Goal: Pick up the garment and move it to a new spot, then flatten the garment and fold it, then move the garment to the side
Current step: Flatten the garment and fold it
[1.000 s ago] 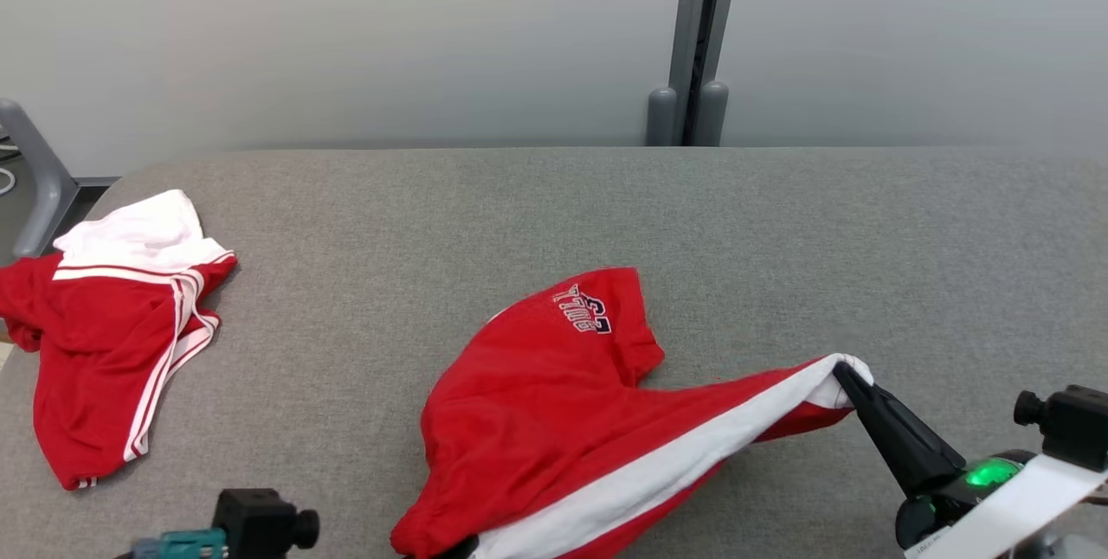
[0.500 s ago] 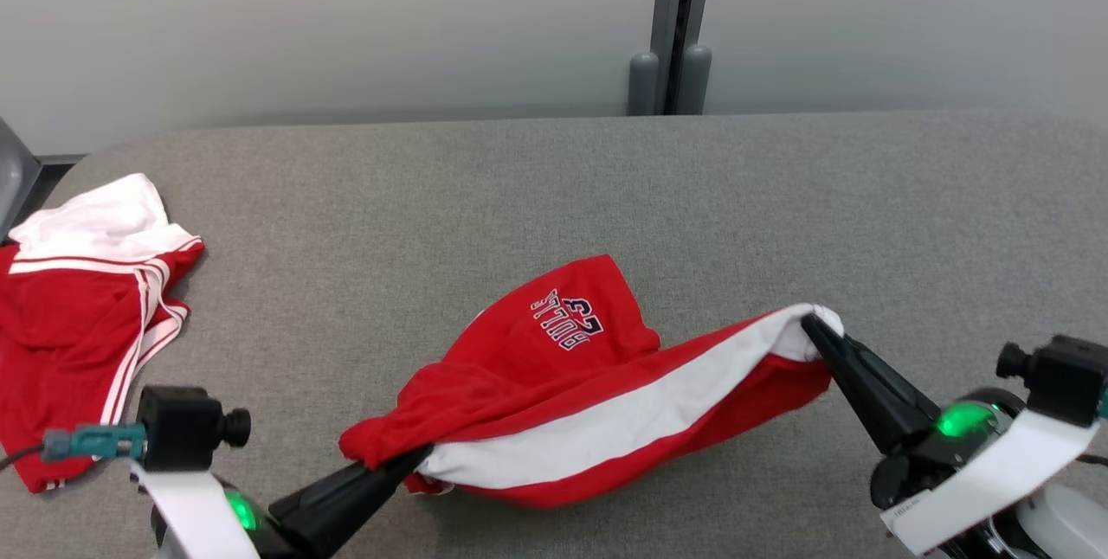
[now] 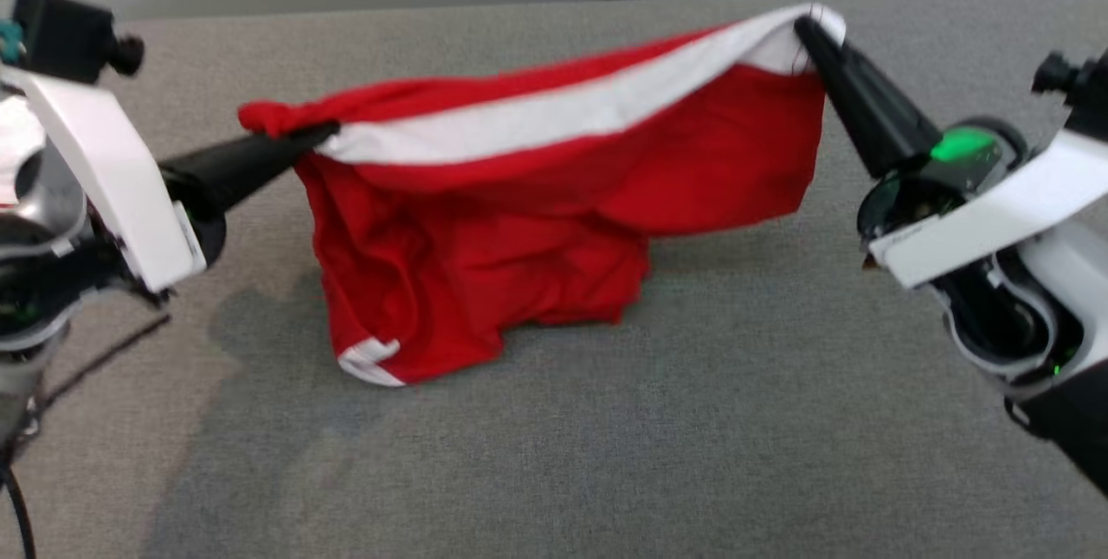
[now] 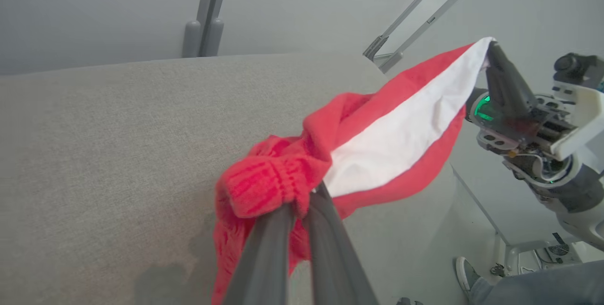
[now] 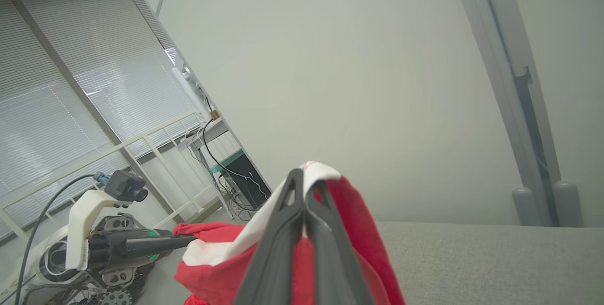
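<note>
The grey padded table [image 3: 692, 420] lies under everything. The red garment [image 3: 519, 230] hangs above the middle of the table, stretched along its white band, and its lower folds touch the table. The left gripper [image 3: 322, 135] is above the left part of the table, clenched on the bunched red end of the band. The right gripper [image 3: 807, 24] is above the far right part of the table, clenched on the white end.

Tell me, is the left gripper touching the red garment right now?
Touching. The left wrist view shows the left gripper pinching a bunched red corner of the garment.
</note>
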You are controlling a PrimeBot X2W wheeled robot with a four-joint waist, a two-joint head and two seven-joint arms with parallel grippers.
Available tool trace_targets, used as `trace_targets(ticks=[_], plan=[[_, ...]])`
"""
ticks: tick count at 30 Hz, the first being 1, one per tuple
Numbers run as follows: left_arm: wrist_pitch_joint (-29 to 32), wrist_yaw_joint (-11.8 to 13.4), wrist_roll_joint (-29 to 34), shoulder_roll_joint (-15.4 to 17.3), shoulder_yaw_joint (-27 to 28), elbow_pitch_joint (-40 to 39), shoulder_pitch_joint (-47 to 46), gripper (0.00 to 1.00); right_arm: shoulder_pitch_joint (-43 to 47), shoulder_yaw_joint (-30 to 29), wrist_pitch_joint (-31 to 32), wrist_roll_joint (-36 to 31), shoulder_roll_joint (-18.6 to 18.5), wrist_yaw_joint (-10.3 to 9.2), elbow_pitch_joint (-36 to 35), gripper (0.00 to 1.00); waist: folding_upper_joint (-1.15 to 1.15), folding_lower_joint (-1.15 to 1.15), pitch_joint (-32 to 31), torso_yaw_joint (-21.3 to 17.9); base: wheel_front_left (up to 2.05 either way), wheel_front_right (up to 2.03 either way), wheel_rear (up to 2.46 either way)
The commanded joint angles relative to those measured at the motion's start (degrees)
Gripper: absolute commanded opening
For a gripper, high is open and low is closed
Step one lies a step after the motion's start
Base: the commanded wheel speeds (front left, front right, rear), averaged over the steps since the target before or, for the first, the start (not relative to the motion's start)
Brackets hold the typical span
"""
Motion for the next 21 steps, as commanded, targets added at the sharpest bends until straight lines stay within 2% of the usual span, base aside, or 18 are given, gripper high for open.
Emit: trace_targets(ticks=[1,7,8,11,16,21], plan=[[1.5,0.2,0.3,-0.2,0.2,2.6,-4.6,0.00,-4.3,0.3,-0.4,1.0,0.2,0.14,1.7,0.00,0.00,0.00,4.4,-1.9,0.00,0.00,0.00],[7.1,1.2,2.3,-1.7,-0.1,10.1,-21.2,0.00,-20.1,1.9,-0.5,2.0,0.9,0.14,7.6,0.00,0.00,0.00,12.7,-3.4,0.00,0.00,0.00],[7.1,1.2,2.3,-1.7,-0.1,10.1,-21.2,0.00,-20.1,1.9,-0.5,2.0,0.9,0.14,7.6,0.00,0.00,0.00,12.7,-3.4,0.00,0.00,0.00],[7.8,1.4,4.6,-2.8,-0.4,13.9,-29.4,0.00,-27.7,2.0,-0.6,1.9,1.2,0.14,10.7,0.00,0.00,0.00,16.1,-3.9,0.00,0.00,0.00],[5.1,0.4,10.0,-5.5,-0.9,19.8,-42.2,0.00,-38.3,-0.1,-0.8,2.2,1.6,0.13,14.7,0.00,0.00,0.00,20.3,-4.7,0.00,0.00,0.00],[0.5,-1.3,13.9,-7.6,-2.3,23.4,-52.1,0.00,-46.0,-8.5,-0.8,-0.4,2.9,0.09,17.4,0.00,0.00,0.00,23.4,-5.5,0.00,0.00,0.00]])
